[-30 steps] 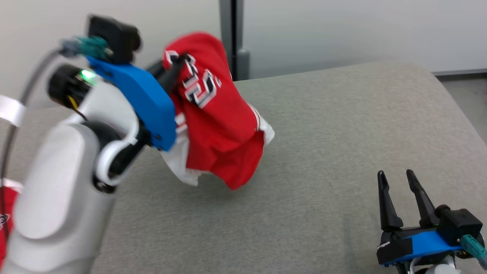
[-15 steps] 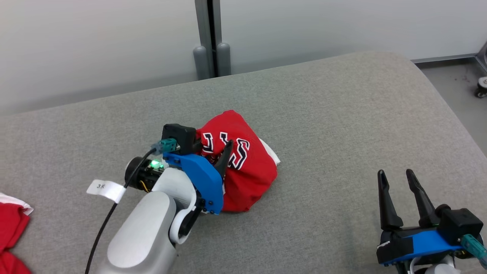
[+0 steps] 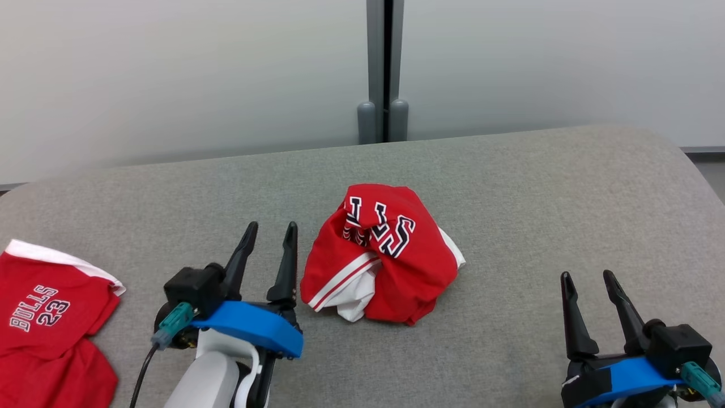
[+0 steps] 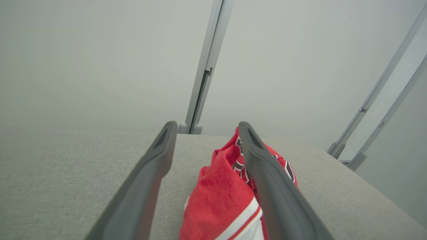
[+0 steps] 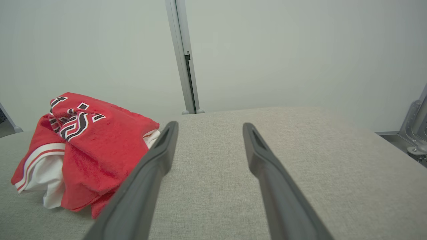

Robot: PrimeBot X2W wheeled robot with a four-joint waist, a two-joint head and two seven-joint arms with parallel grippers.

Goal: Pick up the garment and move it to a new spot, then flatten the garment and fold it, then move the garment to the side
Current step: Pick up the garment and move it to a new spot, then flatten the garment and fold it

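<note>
Since a second ago the left gripper [image 3: 272, 226] has released the garment [image 3: 391, 255] and drawn back beside it, jaws wide and empty. The right gripper [image 3: 586, 276], equally spread, holds nothing and sits well apart. The garment lies crumpled mid-tabletop [image 3: 538, 187]. To flatten it well, each gripper should probably pinch a white-trimmed edge, not the bunched middle, then pull outward evenly.

Garment [image 3: 396, 272] lettering partly lost in folds
</note>
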